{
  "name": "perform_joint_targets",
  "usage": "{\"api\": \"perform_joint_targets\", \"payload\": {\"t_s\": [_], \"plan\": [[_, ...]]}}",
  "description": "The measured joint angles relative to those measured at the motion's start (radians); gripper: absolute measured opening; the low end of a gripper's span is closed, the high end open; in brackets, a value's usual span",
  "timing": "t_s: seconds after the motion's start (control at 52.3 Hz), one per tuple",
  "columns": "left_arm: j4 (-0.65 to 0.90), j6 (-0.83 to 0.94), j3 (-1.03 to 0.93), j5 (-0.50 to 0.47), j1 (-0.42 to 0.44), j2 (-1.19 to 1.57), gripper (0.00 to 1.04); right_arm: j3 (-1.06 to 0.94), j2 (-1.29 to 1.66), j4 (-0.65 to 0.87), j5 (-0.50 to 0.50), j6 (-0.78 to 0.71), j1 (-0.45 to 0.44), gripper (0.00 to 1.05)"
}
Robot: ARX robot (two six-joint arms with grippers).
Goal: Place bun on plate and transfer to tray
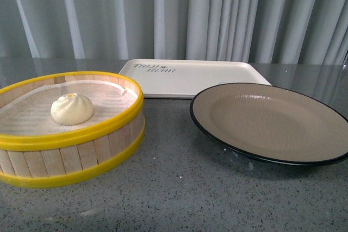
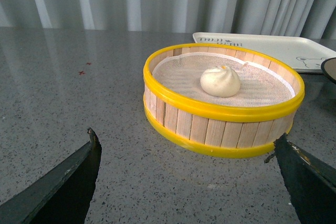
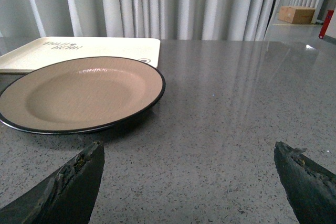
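The left gripper [image 2: 186, 137] and right gripper [image 3: 189, 148] are both spread wide, holding nothing. On the grey table [image 1: 179, 199], the bun [image 1: 72, 108] sits inside the steamer [image 1: 81, 153] on the left. The bare plate [image 1: 272, 123] stands beside it on the right, and the tray [image 1: 185, 77] lies just behind both.

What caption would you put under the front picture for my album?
A white bun sits in a yellow-rimmed steamer, an empty brown plate beside it, a cream tray behind.
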Motion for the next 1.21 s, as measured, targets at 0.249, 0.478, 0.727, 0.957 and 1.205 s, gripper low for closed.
{"api": "perform_joint_targets", "payload": {"t_s": [0.249, 0.478, 0.727, 0.957, 1.205], "plan": [[0.000, 0.000, 0.000, 0.000, 0.000, 0.000, 0.98, 0.000, 0.000, 0.000, 0.000, 0.000, 0.000, 0.96], [0.000, 0.000, 0.000, 0.000, 0.000, 0.000, 0.98, 0.000, 0.000, 0.000, 0.000, 0.000, 0.000, 0.96], [0.000, 0.000, 0.000, 0.000, 0.000, 0.000, 0.98, 0.000, 0.000, 0.000, 0.000, 0.000, 0.000, 0.96], [-0.195, -0.174, 0.065, 0.080, -0.003, 0.115, 0.98, 0.000, 0.000, 0.000, 0.000, 0.000, 0.000, 0.96], [0.219, -0.279, 0.263, 0.067, -0.160, 0.521, 0.98, 0.000, 0.000, 0.000, 0.000, 0.000, 0.000, 0.96]]}}
